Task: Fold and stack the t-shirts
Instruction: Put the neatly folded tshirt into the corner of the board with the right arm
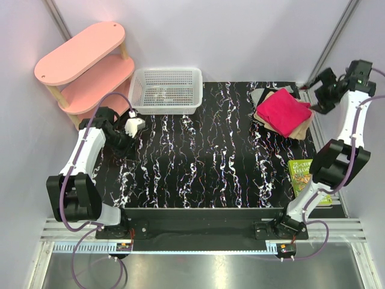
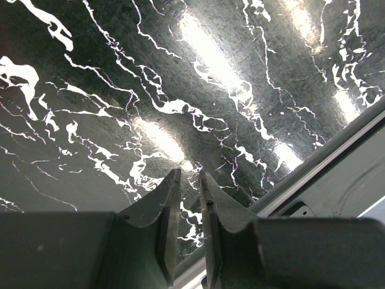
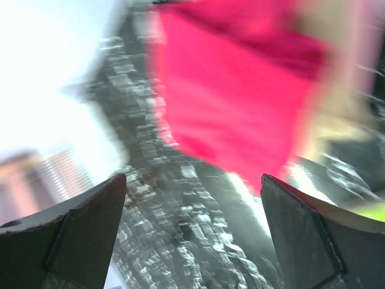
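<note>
A folded crimson-pink t-shirt (image 1: 283, 109) lies on top of a stack at the table's back right, over a tan shirt (image 1: 301, 127) and a grey one (image 1: 262, 96) whose edges stick out. The crimson shirt also shows, blurred, in the right wrist view (image 3: 234, 96). My right gripper (image 1: 320, 90) is open and empty, raised just right of the stack. My left gripper (image 1: 133, 126) is at the table's far left near the basket, its jaws nearly closed on nothing, with only bare table beneath it (image 2: 189, 180).
A white mesh basket (image 1: 166, 90) stands at the back centre-left. A pink three-tier shelf (image 1: 84, 63) is off the back left corner. A green book (image 1: 304, 177) lies at the right edge by the right arm. The black marbled table (image 1: 210, 156) spreads between them.
</note>
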`<action>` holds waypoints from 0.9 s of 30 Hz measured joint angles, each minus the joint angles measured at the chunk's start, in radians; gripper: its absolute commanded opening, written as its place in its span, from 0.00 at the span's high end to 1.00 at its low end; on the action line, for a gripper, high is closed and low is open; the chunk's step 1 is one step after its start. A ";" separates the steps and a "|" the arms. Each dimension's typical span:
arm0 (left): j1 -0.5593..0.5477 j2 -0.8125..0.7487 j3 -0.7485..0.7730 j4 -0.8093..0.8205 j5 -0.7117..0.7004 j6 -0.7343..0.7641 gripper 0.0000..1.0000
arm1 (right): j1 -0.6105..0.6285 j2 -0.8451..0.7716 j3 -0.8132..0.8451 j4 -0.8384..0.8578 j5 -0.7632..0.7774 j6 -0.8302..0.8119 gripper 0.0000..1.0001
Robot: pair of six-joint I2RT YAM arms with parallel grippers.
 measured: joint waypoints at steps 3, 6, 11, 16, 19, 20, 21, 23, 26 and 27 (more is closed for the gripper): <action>0.000 0.003 0.001 -0.003 0.011 -0.005 0.76 | 0.047 0.050 0.105 0.035 -0.119 0.011 0.00; 0.000 0.016 0.006 -0.010 0.016 -0.015 0.76 | 0.108 0.155 0.180 0.063 -0.189 0.011 0.00; 0.001 0.030 0.024 -0.011 0.022 -0.038 0.76 | 0.148 0.352 0.201 0.069 -0.223 0.003 0.00; 0.006 0.031 0.048 -0.012 0.026 -0.055 0.76 | 0.132 0.501 0.222 0.055 -0.232 0.002 0.00; 0.010 0.031 0.051 -0.013 0.026 -0.056 0.76 | 0.123 0.534 0.273 0.035 -0.258 0.004 0.00; 0.013 0.031 0.051 -0.013 0.026 -0.056 0.76 | 0.122 0.542 0.293 0.029 -0.263 0.004 0.00; 0.016 0.031 0.051 -0.013 0.026 -0.055 0.76 | 0.121 0.545 0.301 0.029 -0.266 0.004 0.00; 0.026 0.031 0.051 -0.014 0.026 -0.056 0.76 | 0.121 0.547 0.318 0.023 -0.269 0.004 0.00; 0.037 0.031 0.057 -0.021 0.027 -0.060 0.76 | 0.126 0.548 0.374 0.008 -0.276 0.005 0.00; 0.040 0.031 0.064 -0.025 0.029 -0.063 0.75 | 0.127 0.547 0.394 0.009 -0.280 0.008 0.00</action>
